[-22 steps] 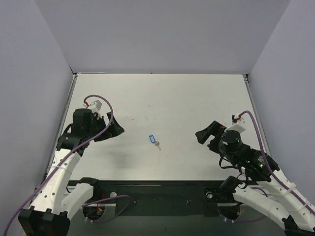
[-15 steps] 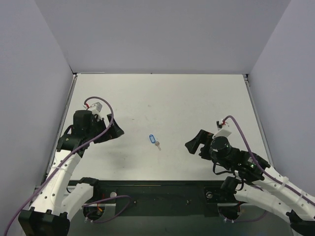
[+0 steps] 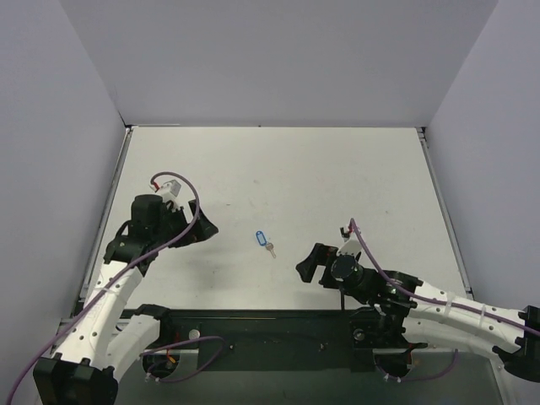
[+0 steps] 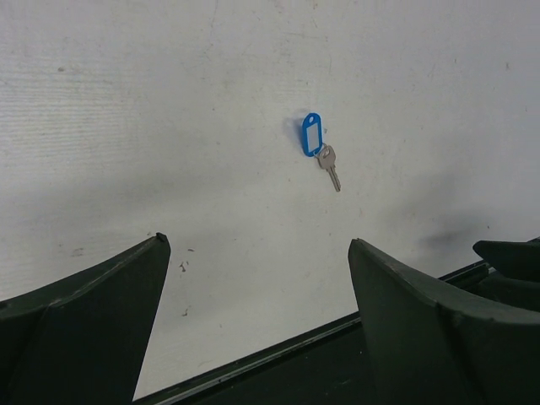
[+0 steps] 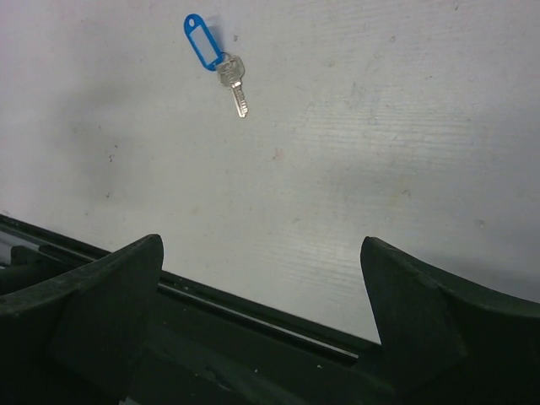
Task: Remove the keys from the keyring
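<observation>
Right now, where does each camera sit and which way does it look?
Top external: fixed above and behind, looking down at the table; left gripper and right gripper show.
Left wrist: on the left arm, looking past its open fingers at the keyring and key.
Right wrist: likewise, past its own fingers.
Shared: all three show keyring and key.

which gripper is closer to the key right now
Right. The right gripper sits just right of the key, toward the arm bases; the left gripper is farther off on its left.
</observation>
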You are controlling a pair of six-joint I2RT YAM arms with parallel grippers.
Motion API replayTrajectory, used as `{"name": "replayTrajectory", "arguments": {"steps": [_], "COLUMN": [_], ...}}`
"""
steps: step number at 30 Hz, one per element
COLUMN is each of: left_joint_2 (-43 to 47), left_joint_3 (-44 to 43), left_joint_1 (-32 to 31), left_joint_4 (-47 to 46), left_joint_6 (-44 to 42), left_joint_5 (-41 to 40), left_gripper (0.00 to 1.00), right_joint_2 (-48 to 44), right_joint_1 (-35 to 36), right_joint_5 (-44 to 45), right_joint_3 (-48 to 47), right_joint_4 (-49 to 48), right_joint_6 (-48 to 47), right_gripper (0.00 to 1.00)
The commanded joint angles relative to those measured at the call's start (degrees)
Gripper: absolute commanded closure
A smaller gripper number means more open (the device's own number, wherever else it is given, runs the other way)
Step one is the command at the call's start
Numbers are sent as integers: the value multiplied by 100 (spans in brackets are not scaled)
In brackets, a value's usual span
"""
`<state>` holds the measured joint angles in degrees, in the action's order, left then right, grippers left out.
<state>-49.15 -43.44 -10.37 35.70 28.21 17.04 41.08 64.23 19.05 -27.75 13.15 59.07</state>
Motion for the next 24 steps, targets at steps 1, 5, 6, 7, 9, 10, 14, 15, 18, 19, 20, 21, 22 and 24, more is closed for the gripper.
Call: {"name": "replayTrajectory", "arguments": {"steps": [1, 5, 6, 7, 9, 10, 14, 15, 18, 19, 20, 21, 22, 24], "left_joint_2": [116, -103, -278, -393, -762, -1068, -1955, -2115, -2722, -2880, -2977, -3117, -3188, -3364], "left_joint_3": [300, 679, 679, 627, 600, 574, 310, 223, 29, -50, -77, -103, -112, -164], "left_joint_1": [-280, -929, -1106, -1403, -1642, -1670, -1687, -1696, -1705, -1705, -1705, -1705, -1722, -1766], "left_joint_4": [-1214, -2233, -2391, -2462, -2743, -2962, -3227, -3315, -3342, -3394, -3447, -3482, -3700, -3825], "left_joint_6": [333, 510, 476, 371, 265, 238, 1, -112, -307, -359, -360, -342, -325, -307], "left_joint_5": [28, -286, -410, -699, -746, -659, -280, -132, 1, 80, 124, 229, 265, 309], "left_gripper": [2, 2, 2, 2, 2, 1, 7, 8, 11, 11, 12, 13, 14, 16], "right_joint_2": [-223, -609, -767, -846, -1040, -1171, -1436, -1480, -1524, -1524, -1515, -1507, -1454, -1349], "right_joint_1": [37, 37, 37, 37, 20, 37, 29, 29, 20, 11, -6, -15, -15, -68], "right_joint_5": [705, 1144, 1232, 1250, 1294, 1277, 1286, 1277, 1233, 1207, 1206, 1163, 1136, 1084], "right_joint_3": [707, 1287, 1394, 1578, 1815, 1886, 2212, 2334, 2607, 2643, 2695, 2713, 2739, 2740], "right_joint_4": [-1076, -1262, -1445, -1490, -1517, -1534, -1622, -1709, -1973, -2009, -2105, -2184, -2315, -2491], "right_joint_6": [175, 184, 184, 193, 219, 219, 219, 210, 219, 245, 246, 219, 176, 184], "right_gripper": [3, 3, 3, 3, 3, 3, 3, 3, 2, 2, 2, 1, 1, 1]}}
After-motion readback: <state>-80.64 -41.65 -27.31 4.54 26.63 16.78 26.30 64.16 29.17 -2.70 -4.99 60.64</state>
